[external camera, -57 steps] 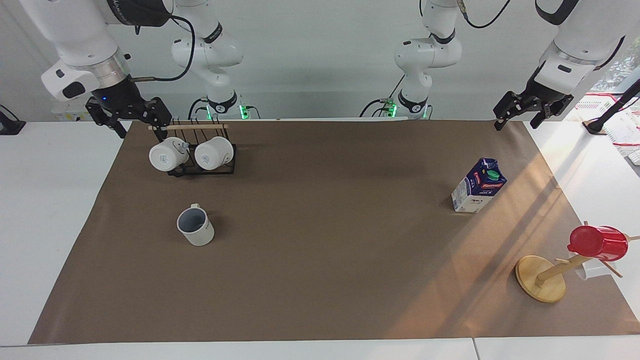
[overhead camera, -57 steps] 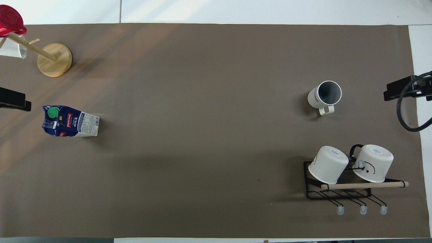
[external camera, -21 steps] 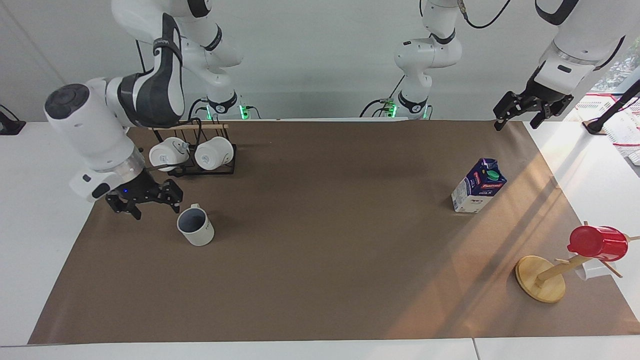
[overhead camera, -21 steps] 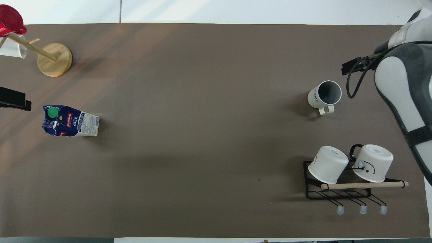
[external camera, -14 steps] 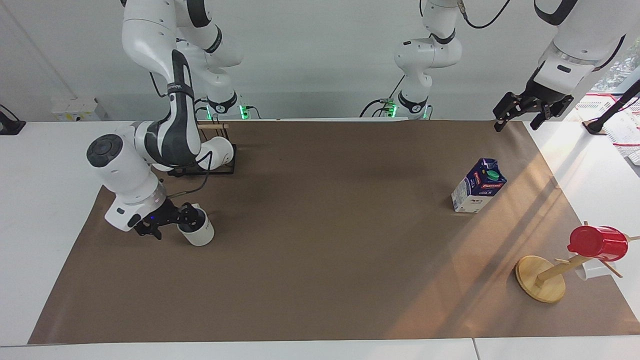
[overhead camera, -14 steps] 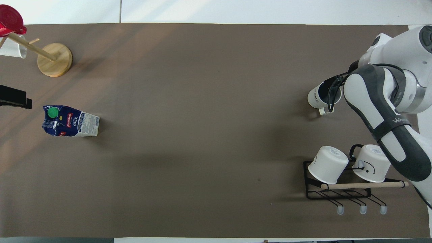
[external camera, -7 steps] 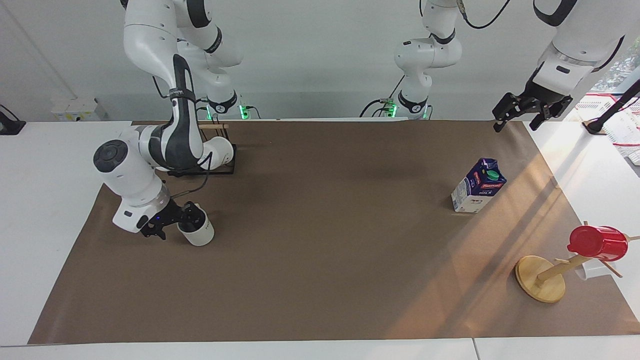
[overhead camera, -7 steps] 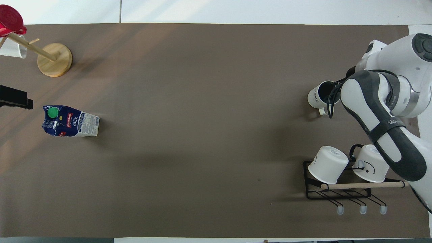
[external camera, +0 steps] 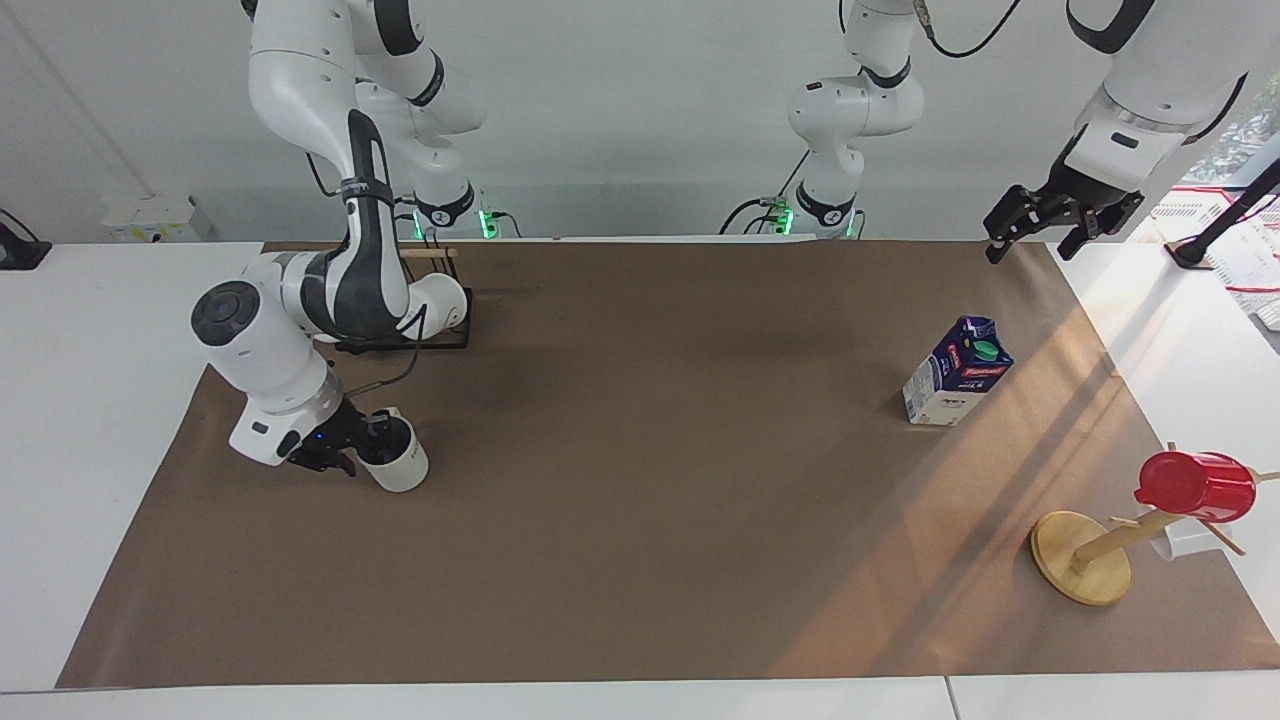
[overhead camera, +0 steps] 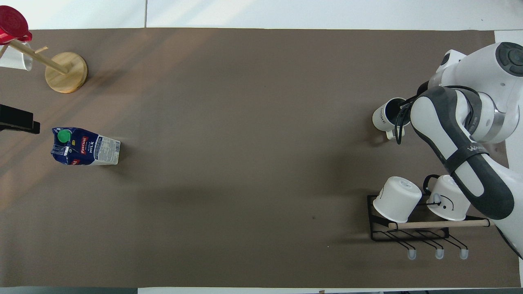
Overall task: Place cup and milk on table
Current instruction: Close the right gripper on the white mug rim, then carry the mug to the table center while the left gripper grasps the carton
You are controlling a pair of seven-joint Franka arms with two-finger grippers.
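Now, from the facing view, I see my right gripper [external camera: 368, 440] at the cup's [external camera: 398, 460] rim, one finger inside, closing on its wall; the cup stands on the table [external camera: 640, 500]; my left gripper [external camera: 1040, 222] waits spread wide above the mat's corner; overhead, the milk [overhead camera: 85, 146] stands toward the left arm's end.

My table [external camera: 80, 420] is big and white, and a wide brown mat [external camera: 640, 520] lies flat on it. On the mat, at my right arm's end, stands the cup [external camera: 400, 462], and a black rack [external camera: 405, 340] with two white mugs sits nearer to me than the cup. At my left arm's end stands the milk [external camera: 955, 372], and a wooden stand [external camera: 1082, 557] sits farther from me than the milk.
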